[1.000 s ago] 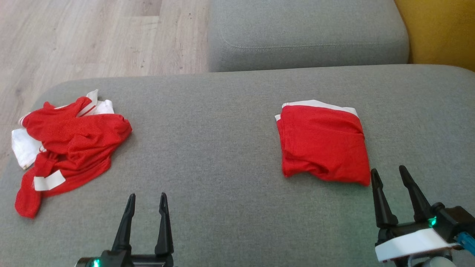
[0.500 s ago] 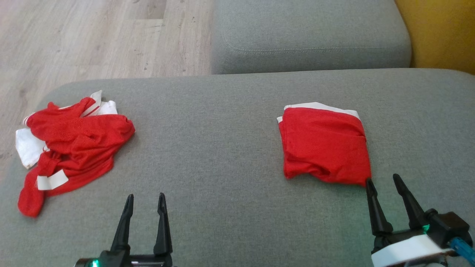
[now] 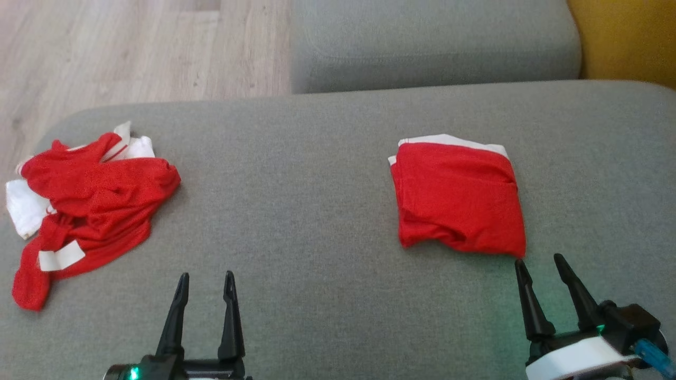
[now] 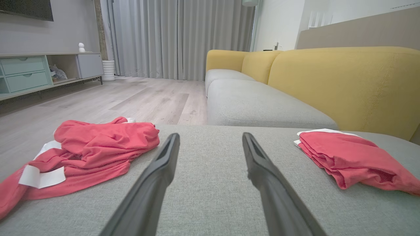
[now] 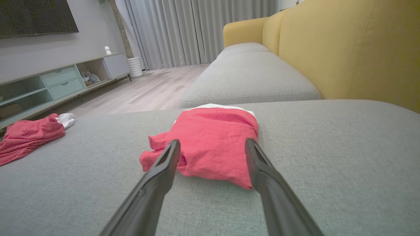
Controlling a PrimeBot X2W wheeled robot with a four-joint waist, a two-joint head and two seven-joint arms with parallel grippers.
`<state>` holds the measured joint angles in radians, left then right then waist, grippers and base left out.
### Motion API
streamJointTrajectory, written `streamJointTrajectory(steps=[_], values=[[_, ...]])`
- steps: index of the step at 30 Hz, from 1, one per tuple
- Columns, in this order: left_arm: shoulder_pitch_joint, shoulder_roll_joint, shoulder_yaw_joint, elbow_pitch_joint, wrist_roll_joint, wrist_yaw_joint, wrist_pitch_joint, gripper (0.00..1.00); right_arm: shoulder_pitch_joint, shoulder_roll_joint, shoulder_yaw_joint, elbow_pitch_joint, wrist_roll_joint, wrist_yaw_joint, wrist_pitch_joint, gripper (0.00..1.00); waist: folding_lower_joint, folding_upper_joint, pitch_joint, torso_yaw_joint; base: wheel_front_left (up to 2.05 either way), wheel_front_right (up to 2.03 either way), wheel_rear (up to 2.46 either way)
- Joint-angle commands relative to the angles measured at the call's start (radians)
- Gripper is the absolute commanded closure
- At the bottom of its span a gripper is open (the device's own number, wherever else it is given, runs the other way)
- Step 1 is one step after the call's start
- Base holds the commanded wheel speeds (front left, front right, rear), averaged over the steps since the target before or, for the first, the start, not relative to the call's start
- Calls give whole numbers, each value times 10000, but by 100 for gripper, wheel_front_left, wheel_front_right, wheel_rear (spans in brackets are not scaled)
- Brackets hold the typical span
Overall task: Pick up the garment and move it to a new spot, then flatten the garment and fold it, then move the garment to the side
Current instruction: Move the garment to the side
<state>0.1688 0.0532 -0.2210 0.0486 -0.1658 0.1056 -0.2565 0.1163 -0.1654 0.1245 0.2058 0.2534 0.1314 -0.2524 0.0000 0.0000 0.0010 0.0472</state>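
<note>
A folded red garment with a white edge lies on the right part of the grey sofa seat; it also shows in the right wrist view and the left wrist view. A crumpled red and white garment lies at the seat's left edge, seen too in the left wrist view. My right gripper is open, just short of the folded garment's near right corner, holding nothing. My left gripper is open over bare seat, to the right of the crumpled garment.
A second grey seat cushion lies beyond, with a yellow backrest at the right. Wooden floor borders the seat's left and far-left side. A low TV cabinet stands across the room.
The right gripper has lowered slightly at the folded garment's near corner. The head camera has shifted slightly. Left gripper and both garments stay put.
</note>
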Motion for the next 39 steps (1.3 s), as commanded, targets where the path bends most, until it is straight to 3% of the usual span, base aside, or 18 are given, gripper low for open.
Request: streamJointTrajectory(steps=[1,7,14,21,22,23,24,33,39], values=[[-465,-30,329,-396,6,16,-53,0,-333,-195,188,-218,-85,-7,-93,0,0,0,196,-29,0,0,0],[-1016,-30,140,-556,-47,20,-53,0,-1474,-568,108,527,74,-7,-93,0,0,0,1279,-119,0,0,0],[-1731,-30,-220,-549,-9,26,-53,0,-3491,-856,-230,2479,876,-7,111,0,0,0,2328,-125,0,0,0],[-2233,-30,-525,-435,80,75,-53,0,-4894,-1045,793,4097,2011,-7,1381,0,0,0,2812,-96,0,0,0],[-2271,-30,-549,-420,86,85,-53,0,-4999,-1039,1068,4194,2312,-7,1571,19,0,0,2839,-106,0,0,0],[-2301,-30,-563,-411,92,98,-53,0,-5093,-1068,1308,4238,2609,-7,1677,65,0,0,2866,-131,0,0,0],[-2332,-30,-562,-408,93,113,-53,0,-5193,-1146,1498,4242,2854,-7,1683,100,0,0,2907,-173,0,0,0],[-2677,-30,-470,-489,342,-67,-53,0,-6316,-2826,2058,4471,3221,-7,1375,100,0,0,3654,-1220,0,0,0],[-3376,-30,-481,-450,720,-393,-53,0,-7215,-3906,1661,4675,3518,-7,1337,100,0,0,4560,-1846,0,0,0]])
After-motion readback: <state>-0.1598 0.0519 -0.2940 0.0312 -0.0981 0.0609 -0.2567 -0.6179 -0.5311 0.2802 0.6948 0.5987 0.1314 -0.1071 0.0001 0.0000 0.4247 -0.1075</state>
